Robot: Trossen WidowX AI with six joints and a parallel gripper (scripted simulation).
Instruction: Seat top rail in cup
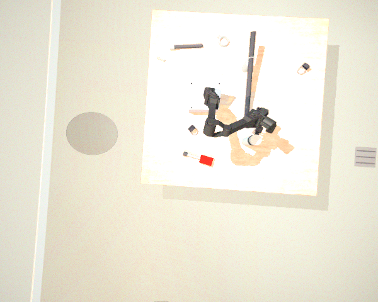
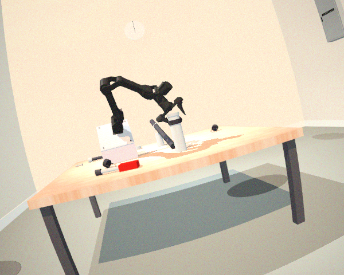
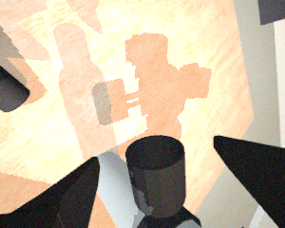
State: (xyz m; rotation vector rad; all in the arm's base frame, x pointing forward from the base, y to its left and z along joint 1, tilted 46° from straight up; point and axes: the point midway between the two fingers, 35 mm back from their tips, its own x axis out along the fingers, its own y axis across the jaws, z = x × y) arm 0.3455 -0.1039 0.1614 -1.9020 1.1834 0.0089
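The big white post (image 2: 179,137) (image 3: 115,185) stands upright, with a dark brace band (image 2: 175,121) near its cap. The dark rail-end cup (image 3: 157,187) opens toward the top of the wrist view. The dark rail (image 1: 250,76) (image 2: 162,134) (image 3: 7,92) slants down through the pale loop (image 1: 251,56). Its low end is beside the post's lower part, outside the cup. My gripper (image 2: 176,118) (image 3: 157,151) is open at the post top, fingers spread on either side of the cup. Nothing is held. Finger contact with the cup or post cannot be told.
A short white post (image 2: 159,139) stands behind the rail. A white box (image 1: 199,97) (image 2: 118,145) is by the arm base. A red-handled tool (image 1: 206,160) (image 2: 129,165), dark-capped rings (image 1: 303,68) (image 1: 193,129) and a short dark bar (image 1: 188,46) lie on the table.
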